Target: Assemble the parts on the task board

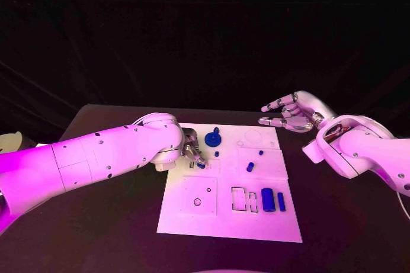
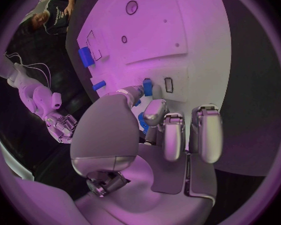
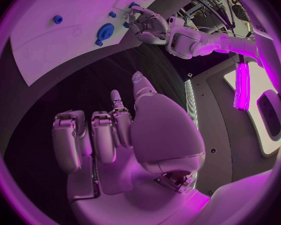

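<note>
The white task board (image 1: 224, 221) lies in the middle of the black table. My left hand (image 1: 189, 150) is low over its left side and pinches a small blue part (image 1: 201, 164) between thumb and a finger; in the left wrist view this part (image 2: 147, 88) stands beside a small rectangular slot (image 2: 168, 85). A blue gear (image 1: 212, 140) lies just beyond the hand. Small blue pegs (image 1: 250, 166) and two blue cylinders (image 1: 268, 199) lie further right. My right hand (image 1: 290, 114) hovers past the board's far right corner, fingers apart and holding nothing.
A square recess with a round hole (image 1: 198, 201) and two rectangular slots (image 1: 239, 197) are in the board's near half. A pale object (image 1: 9, 140) sits off the table's left edge. Dark table (image 1: 342, 214) surrounds the board.
</note>
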Motion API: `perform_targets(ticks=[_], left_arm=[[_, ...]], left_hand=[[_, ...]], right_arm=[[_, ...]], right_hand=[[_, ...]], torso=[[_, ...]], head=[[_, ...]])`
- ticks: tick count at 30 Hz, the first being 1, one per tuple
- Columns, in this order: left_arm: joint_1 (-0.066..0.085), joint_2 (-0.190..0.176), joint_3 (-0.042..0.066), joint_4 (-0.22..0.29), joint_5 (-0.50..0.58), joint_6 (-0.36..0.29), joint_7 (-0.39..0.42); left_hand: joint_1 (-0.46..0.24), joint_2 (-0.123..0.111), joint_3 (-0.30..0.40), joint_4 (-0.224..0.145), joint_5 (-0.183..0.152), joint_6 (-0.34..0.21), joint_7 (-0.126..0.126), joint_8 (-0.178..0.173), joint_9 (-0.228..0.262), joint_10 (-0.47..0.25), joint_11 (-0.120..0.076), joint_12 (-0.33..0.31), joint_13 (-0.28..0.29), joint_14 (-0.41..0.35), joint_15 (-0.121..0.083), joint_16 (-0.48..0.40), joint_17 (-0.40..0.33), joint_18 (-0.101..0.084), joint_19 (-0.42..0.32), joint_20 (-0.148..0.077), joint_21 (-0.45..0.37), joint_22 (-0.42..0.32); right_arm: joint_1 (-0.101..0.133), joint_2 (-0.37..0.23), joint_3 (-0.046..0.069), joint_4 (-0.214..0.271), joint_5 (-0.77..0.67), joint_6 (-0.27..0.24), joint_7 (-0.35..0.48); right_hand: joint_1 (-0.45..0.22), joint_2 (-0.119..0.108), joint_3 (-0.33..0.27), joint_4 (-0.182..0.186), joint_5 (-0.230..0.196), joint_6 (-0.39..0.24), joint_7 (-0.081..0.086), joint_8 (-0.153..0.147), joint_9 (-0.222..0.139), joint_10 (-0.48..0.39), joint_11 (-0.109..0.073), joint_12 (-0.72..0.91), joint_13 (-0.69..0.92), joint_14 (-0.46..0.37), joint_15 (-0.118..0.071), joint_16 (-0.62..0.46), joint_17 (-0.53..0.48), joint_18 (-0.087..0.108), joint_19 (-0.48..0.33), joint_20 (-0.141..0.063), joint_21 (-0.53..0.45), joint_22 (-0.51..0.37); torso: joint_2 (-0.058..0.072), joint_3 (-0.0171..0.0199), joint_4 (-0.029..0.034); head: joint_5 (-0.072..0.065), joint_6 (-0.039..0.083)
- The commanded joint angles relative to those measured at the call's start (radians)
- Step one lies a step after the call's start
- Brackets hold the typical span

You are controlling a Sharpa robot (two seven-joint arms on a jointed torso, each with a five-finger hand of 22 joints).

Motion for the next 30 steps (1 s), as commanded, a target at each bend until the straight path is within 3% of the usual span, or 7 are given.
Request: perform_targets(ticks=[1,6,11,24,30], left_arm=[[-0.006,0.006,-0.004,-0.005,-0.004,0.038,-0.009],[-0.007,0.015,-0.005,-0.021,0.006,0.042,-0.008],[-0.007,0.023,-0.006,-0.035,0.01,0.059,-0.007],[-0.007,0.038,-0.007,-0.053,0.011,0.083,-0.005],[-0.007,0.041,-0.007,-0.055,0.01,0.087,-0.004]], left_hand=[[-0.003,0.009,0.174,-0.166,0.008,0.006,-0.004,0.006,-0.002,0.009,0.002,0.004,0.002,0.105,0.003,0.003,0.263,-0.005,0.062,0.0,0.003,0.145],[-0.024,0.008,0.168,-0.163,0.006,0.009,-0.008,0.006,0.002,0.015,0.0,0.011,0.009,0.105,0.003,0.003,0.263,-0.005,0.061,-0.001,0.001,0.142],[-0.074,0.007,0.118,-0.149,0.001,0.026,-0.022,0.004,0.005,0.023,-0.008,0.026,0.024,0.105,-0.003,0.003,0.263,-0.005,0.062,-0.005,0.003,0.146],[-0.167,0.033,-0.003,-0.098,0.001,0.062,-0.033,0.004,0.011,0.035,-0.017,0.047,0.049,0.105,-0.011,0.003,0.263,-0.008,0.067,-0.013,0.009,0.159],[-0.176,0.039,-0.02,-0.092,0.001,0.067,-0.035,0.006,0.013,0.039,-0.019,0.053,0.055,0.105,-0.012,0.003,0.263,-0.009,0.069,-0.014,0.013,0.166]], right_arm=[[0.0,0.0,0.0,0.001,-0.002,0.012,0.009],[0.0,-0.001,0.0,0.003,-0.002,0.013,0.008],[0.0,-0.004,0.0,0.004,-0.002,0.014,0.006],[0.0,-0.013,0.0,0.009,-0.002,0.012,0.004],[0.0,-0.014,0.0,0.01,-0.002,0.013,0.004]], right_hand=[[0.0,0.007,-0.007,-0.002,0.003,0.005,-0.001,0.007,0.002,0.025,-0.006,0.001,0.168,0.096,-0.003,-0.007,0.227,0.0,0.073,0.0,-0.006,0.205],[0.0,0.007,-0.009,-0.002,0.004,0.005,-0.001,0.006,0.002,0.024,-0.006,0.0,0.168,0.096,-0.003,-0.007,0.227,0.0,0.073,0.0,-0.006,0.205],[0.0,0.007,-0.01,-0.002,0.004,0.005,-0.001,0.006,0.001,0.024,-0.006,0.0,0.167,0.096,-0.003,-0.007,0.227,0.0,0.073,-0.001,-0.006,0.205],[0.003,0.009,-0.013,-0.003,0.012,0.005,-0.001,0.006,0.001,0.025,-0.007,0.002,0.168,0.096,-0.004,-0.006,0.229,0.0,0.074,-0.001,-0.005,0.206],[0.003,0.009,-0.013,-0.003,0.012,0.005,-0.001,0.006,0.001,0.025,-0.007,0.002,0.168,0.096,-0.004,-0.006,0.229,0.0,0.074,-0.001,-0.005,0.206]], torso=[[0.0,0.0002,-0.0004],[0.0,0.0008,0.0007],[0.0,0.0004,0.0],[0.0,0.0009,0.0006],[0.0,0.0008,0.0]], head=[[-0.001,-0.001],[0.0,-0.003],[0.002,-0.004],[0.001,-0.005],[0.001,-0.007]])
